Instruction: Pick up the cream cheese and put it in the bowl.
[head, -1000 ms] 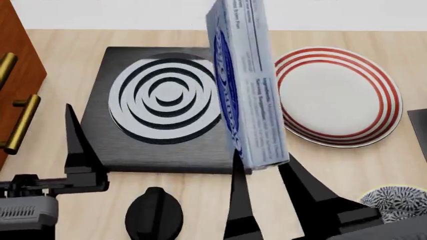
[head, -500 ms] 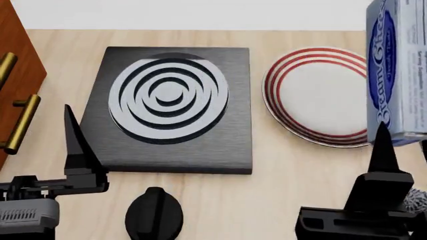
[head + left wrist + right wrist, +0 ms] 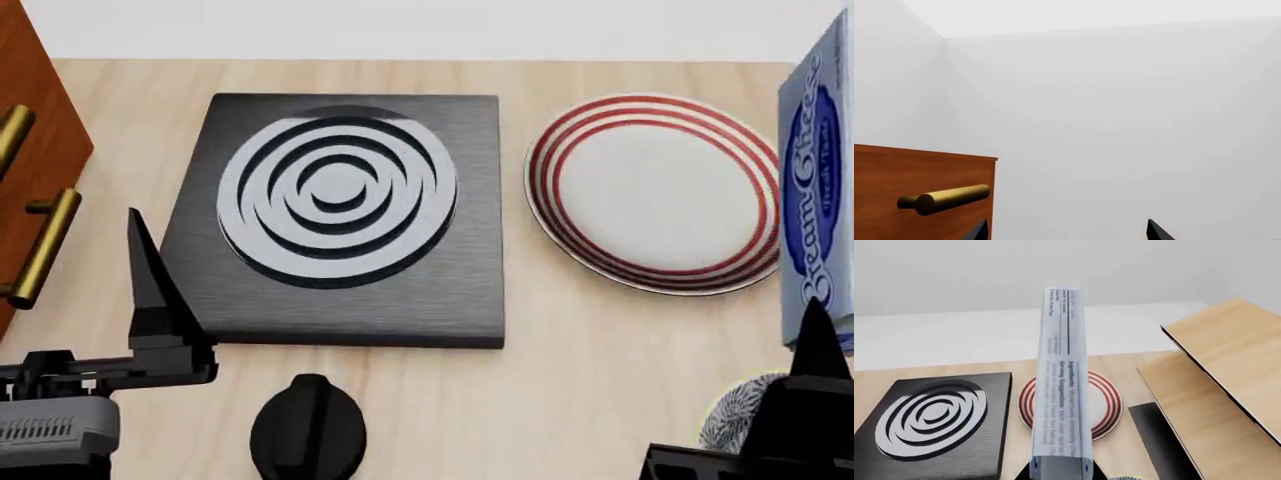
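The cream cheese (image 3: 817,190) is a pale silver-blue box held upright on its edge at the right side of the head view, beside the plate. My right gripper (image 3: 1061,472) is shut on its lower end, and one black finger (image 3: 817,365) shows below the box. In the right wrist view the cream cheese (image 3: 1062,385) stands edge-on between the jaws. The speckled bowl (image 3: 731,412) peeks out at the lower right, just below the box and largely hidden by the gripper. My left gripper (image 3: 1066,232) is open and holds nothing, low at the left.
A white red-ringed plate (image 3: 654,190) lies right of a dark burner slab with concentric rings (image 3: 354,215). A black knob (image 3: 307,425) sits near the front. A wooden cabinet with brass handles (image 3: 34,150) stands at left. A wooden shelf (image 3: 1221,385) rises to the right.
My right gripper has carried the cream cheese to the right, from over the burner slab, past the plate, to the right edge above the bowl. The left arm has stayed still.
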You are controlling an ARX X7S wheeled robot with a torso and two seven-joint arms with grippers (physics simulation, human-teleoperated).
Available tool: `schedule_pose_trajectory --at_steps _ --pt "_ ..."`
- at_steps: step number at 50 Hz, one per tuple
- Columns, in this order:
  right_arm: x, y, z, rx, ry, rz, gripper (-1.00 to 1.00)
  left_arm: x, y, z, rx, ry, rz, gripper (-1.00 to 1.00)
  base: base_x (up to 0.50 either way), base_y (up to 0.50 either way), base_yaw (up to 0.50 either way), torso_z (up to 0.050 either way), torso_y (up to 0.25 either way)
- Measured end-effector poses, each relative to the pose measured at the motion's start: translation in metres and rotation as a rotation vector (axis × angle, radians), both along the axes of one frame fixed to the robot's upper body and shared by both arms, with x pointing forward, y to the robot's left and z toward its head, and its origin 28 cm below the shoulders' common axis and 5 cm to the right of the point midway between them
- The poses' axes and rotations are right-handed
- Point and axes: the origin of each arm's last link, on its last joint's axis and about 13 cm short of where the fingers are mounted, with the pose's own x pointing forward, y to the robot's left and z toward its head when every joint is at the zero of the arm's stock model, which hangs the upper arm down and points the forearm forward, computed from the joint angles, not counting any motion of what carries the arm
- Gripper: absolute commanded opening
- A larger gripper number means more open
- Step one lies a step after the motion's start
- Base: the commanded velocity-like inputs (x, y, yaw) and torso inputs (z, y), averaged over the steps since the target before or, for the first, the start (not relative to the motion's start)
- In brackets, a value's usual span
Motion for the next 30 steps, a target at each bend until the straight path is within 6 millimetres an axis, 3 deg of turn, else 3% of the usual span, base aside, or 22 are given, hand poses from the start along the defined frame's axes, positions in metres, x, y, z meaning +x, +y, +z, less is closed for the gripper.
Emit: schedule_pose_trajectory --at_steps 30 --pt "-0.012 -0.016 0.023 -0.096 0.225 -0.115 -1.0 0.0 0.0 -0.001 0.008 0.001 0.003 1.0 0.0 0.0 0.0 0.0 0.0"
